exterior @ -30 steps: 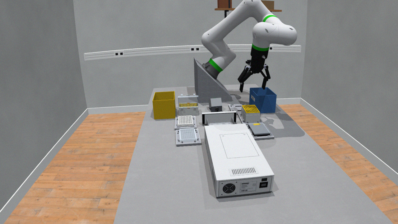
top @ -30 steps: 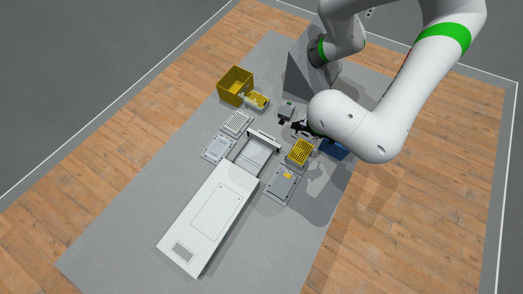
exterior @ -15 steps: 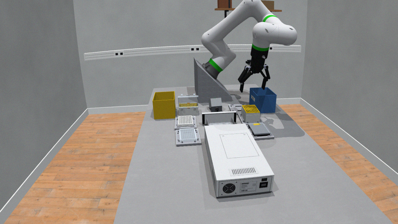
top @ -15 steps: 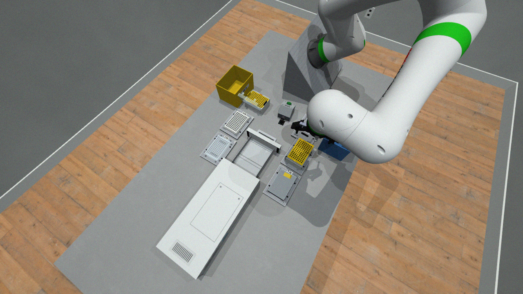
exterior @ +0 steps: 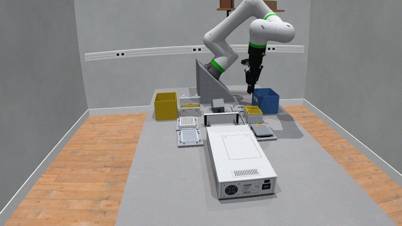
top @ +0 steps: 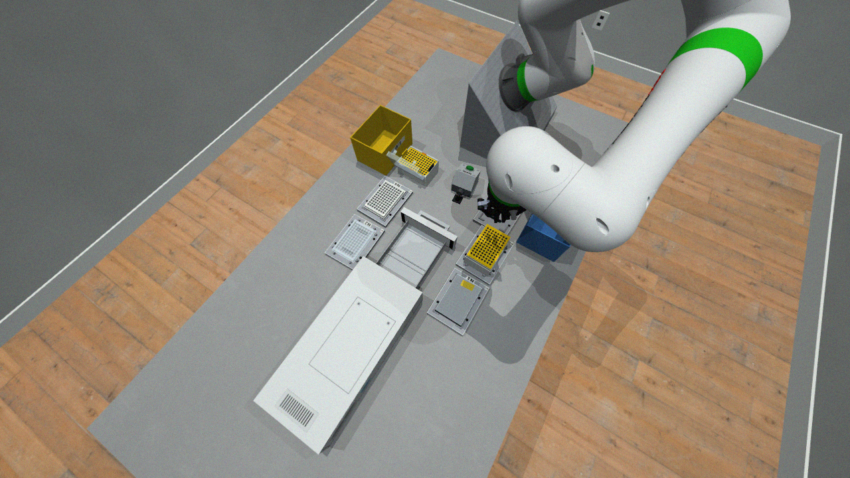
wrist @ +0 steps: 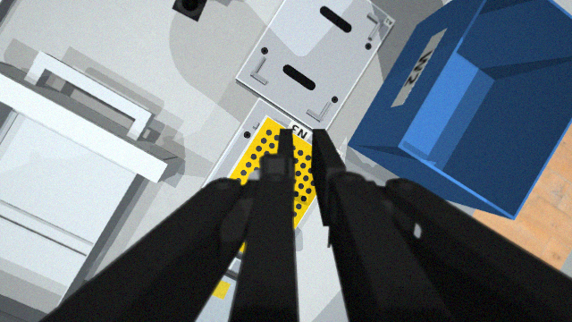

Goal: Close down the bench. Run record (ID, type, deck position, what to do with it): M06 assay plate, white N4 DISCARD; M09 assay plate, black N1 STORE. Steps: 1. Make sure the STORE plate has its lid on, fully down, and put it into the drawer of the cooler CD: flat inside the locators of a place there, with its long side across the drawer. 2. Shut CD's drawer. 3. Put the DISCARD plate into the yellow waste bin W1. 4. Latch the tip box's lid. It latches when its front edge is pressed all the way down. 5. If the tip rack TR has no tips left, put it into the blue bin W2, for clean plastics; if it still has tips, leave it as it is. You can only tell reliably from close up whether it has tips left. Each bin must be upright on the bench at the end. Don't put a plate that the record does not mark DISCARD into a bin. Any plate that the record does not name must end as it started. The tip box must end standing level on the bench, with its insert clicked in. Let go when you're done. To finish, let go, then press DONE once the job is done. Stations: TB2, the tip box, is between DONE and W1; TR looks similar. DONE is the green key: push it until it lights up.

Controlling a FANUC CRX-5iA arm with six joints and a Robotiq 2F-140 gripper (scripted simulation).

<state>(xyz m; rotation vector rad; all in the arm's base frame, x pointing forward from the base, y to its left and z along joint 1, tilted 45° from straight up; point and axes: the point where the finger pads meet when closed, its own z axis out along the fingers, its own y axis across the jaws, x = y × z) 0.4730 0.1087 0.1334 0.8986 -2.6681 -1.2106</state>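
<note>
The jaws hang nearly closed, pinching nothing, above the yellow tip rack (wrist: pixel 264 154), with the blue bin (wrist: pixel 469 103) just beside them. Its holes look dark and bare; a lower, steadier look would settle that before the jaws spread for any lift.

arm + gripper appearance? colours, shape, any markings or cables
The arm has glossy white, rounded tubular links with bright green bands at the joints and small dark holes on the elbow housing. It stands on a grey wedge-shaped pedestal. The gripper is matte black, with two long, narrow fingers on linkage bars. No external cables show.
</note>
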